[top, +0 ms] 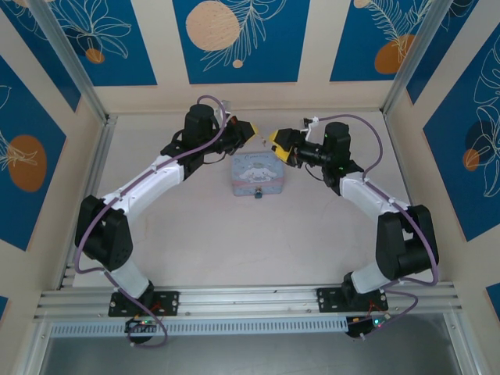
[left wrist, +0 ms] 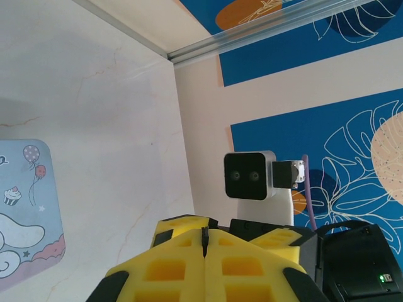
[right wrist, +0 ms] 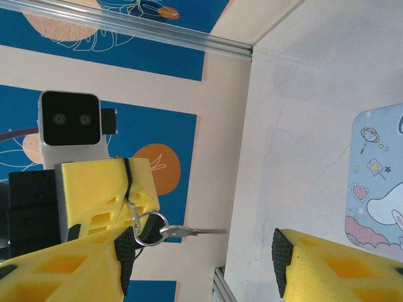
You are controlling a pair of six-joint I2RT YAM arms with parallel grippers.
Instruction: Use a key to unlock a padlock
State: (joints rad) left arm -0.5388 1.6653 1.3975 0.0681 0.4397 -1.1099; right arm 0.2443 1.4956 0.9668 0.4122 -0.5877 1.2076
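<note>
The padlock (top: pixel 258 194), a tiny dark lock, lies on the table against the near edge of the pale blue tin (top: pixel 256 176). My left gripper (top: pixel 246 129) hovers behind the tin, shut on a thin dark strip (left wrist: pixel 204 238) pinched between its yellow fingers. In the right wrist view, a small ring (right wrist: pixel 148 228) hangs from that strip. The key (right wrist: pixel 189 231), a slim metal one, sticks out sideways from the ring. My right gripper (right wrist: pixel 203 255) faces the left gripper (right wrist: pixel 104 189) at close range. It is open, and the key's blade is just beyond its fingertips, touching neither pad.
The tin (left wrist: pixel 25 207) with its cartoon figure lies flat mid-table, below both grippers, and its corner (right wrist: pixel 378 182) is also in the right wrist view. Cream walls with blue panels and aluminium posts enclose the table. Bare table lies in front of the tin.
</note>
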